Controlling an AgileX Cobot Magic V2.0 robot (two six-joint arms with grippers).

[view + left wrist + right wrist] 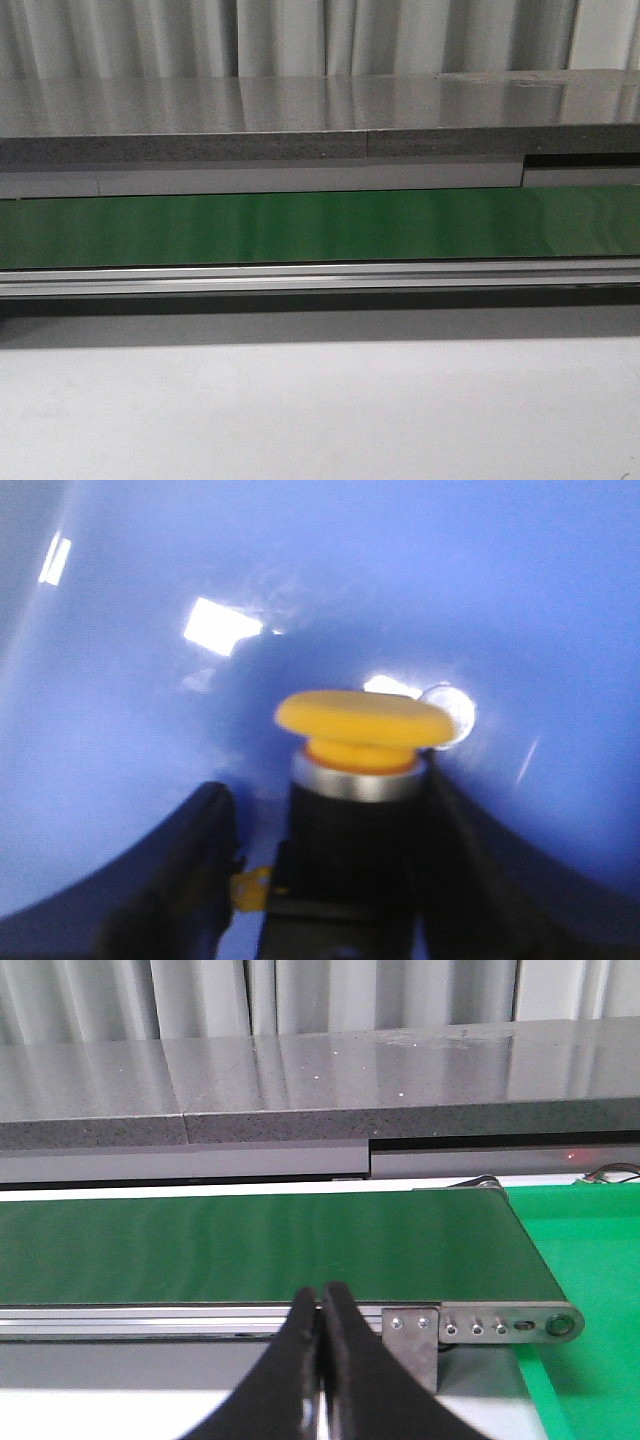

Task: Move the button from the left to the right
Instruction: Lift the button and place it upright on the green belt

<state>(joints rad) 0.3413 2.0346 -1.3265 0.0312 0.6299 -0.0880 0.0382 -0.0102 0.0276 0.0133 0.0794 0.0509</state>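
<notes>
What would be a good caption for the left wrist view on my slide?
Left end effector closing around the black body of the yellow-headed button, above a glossy blue surface.

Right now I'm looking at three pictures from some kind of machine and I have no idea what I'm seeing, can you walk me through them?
This is a two-armed robot at a table. The front view looks forward over a white table to a green conveyor belt; neither arm shows there. The other two pictures come from cameras on the robot's wrists. The left wrist view shows the left gripper, its dark fingers on either side of a yellow-headed button, above a glossy blue surface; a firm grip cannot be confirmed. The right wrist view shows the right gripper, fingers pressed together and holding nothing, facing the belt's end.
</notes>
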